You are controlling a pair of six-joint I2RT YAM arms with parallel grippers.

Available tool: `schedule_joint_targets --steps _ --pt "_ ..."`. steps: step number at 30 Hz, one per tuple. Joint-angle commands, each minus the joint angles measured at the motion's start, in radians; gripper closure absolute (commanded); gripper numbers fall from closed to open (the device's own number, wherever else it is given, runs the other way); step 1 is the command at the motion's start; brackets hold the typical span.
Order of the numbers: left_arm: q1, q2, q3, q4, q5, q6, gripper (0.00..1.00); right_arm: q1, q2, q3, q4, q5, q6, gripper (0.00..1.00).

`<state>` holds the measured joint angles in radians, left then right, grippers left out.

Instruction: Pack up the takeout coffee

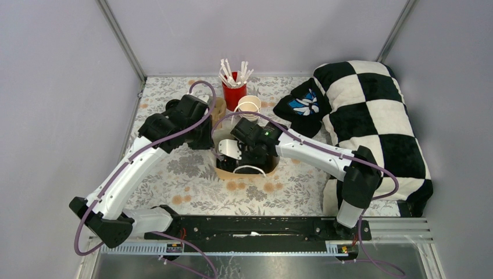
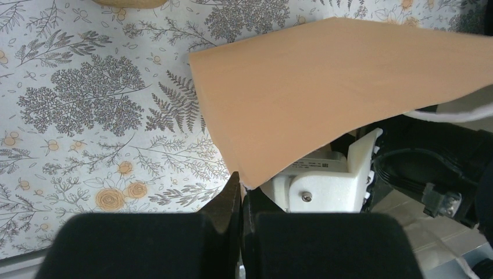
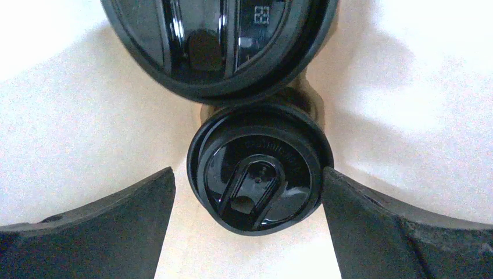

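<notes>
Two takeout coffee cups with round black lids stand inside a tan paper bag [image 1: 228, 173] at mid-table. In the right wrist view the nearer lid [image 3: 258, 174] sits between the fingers and the second lid [image 3: 218, 46] touches it just beyond. My right gripper [image 3: 248, 170] reaches down into the bag and is open: the left finger stands off the lid, the right finger [image 3: 349, 203] is at its rim. My left gripper [image 2: 241, 183] is shut on the corner of the bag's edge [image 2: 325, 87], at the bag's left side. From above, the arms hide both cups.
A red cup of white sticks [image 1: 234, 87] and a stack of lidless cream cups [image 1: 249, 107] stand behind the bag. A black-and-white checkered cushion [image 1: 372, 122] and a dark cloth with a blue print [image 1: 302, 104] fill the right side. Grey walls enclose the floral tabletop [image 1: 192, 192].
</notes>
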<state>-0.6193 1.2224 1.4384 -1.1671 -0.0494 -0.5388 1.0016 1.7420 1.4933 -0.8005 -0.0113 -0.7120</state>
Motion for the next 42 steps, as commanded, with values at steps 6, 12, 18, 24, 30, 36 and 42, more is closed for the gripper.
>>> schedule_joint_targets --steps 6,12,18,24,30,36,42 --pt "0.001 -0.035 -0.024 0.055 0.007 0.021 1.0 0.078 -0.054 0.18 -0.126 0.074 0.176 0.0" --pt "0.002 -0.046 -0.046 0.073 0.022 0.004 1.0 0.126 -0.077 0.207 -0.097 0.137 0.294 0.0" --pt "0.001 -0.051 -0.058 0.095 0.039 0.003 1.0 0.154 -0.159 0.09 0.051 0.186 0.376 0.07" --pt "0.002 -0.068 -0.07 0.126 0.075 0.001 1.0 0.16 -0.121 0.068 0.005 0.143 0.333 0.42" --pt "0.001 -0.082 -0.083 0.127 0.057 -0.004 1.0 0.17 -0.145 0.096 0.016 0.203 0.36 0.36" --pt "0.001 -0.09 -0.103 0.121 0.052 0.001 1.0 0.173 -0.154 0.263 -0.095 0.275 0.411 0.21" --pt "0.001 -0.07 -0.071 0.093 0.023 -0.016 1.0 0.183 -0.172 0.387 -0.192 0.233 0.441 0.09"
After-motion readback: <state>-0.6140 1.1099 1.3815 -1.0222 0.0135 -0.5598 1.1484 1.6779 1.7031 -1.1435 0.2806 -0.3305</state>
